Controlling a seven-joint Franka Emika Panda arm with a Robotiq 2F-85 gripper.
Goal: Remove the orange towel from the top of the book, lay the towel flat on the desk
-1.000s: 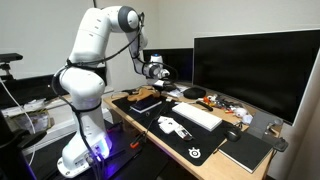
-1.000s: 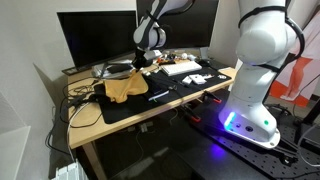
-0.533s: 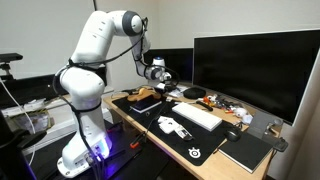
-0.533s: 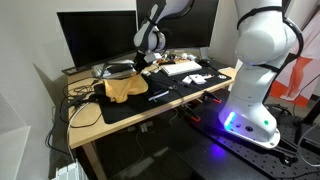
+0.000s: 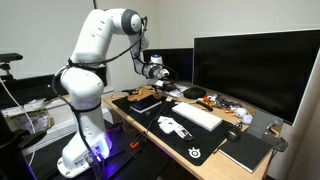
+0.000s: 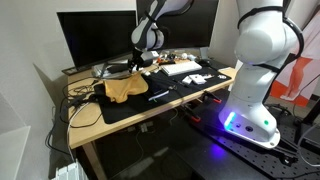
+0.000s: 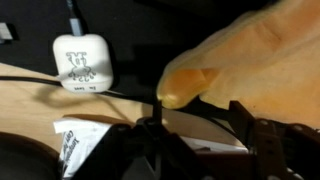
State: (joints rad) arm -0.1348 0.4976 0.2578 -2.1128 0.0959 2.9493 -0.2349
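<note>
Two snags worry me. Leftmost in the wrist view, a white charger (image 7: 80, 62) sends its black cable (image 7: 110, 91) upward, away from my gripper; the orange towel (image 7: 255, 60) lies bunched just right of the charger, on the black mat. My gripper (image 7: 200, 128) hangs below and right of the charger, jaws apart, holding nothing. Descending now, I might pinch mat with cloth, or drag the charger along.

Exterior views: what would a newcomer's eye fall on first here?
The big white robot arm beside the desk dominates both exterior views, with violet light glowing at its base. Next comes the orange towel, lying on the black mat, and the large dark monitor behind.
</note>
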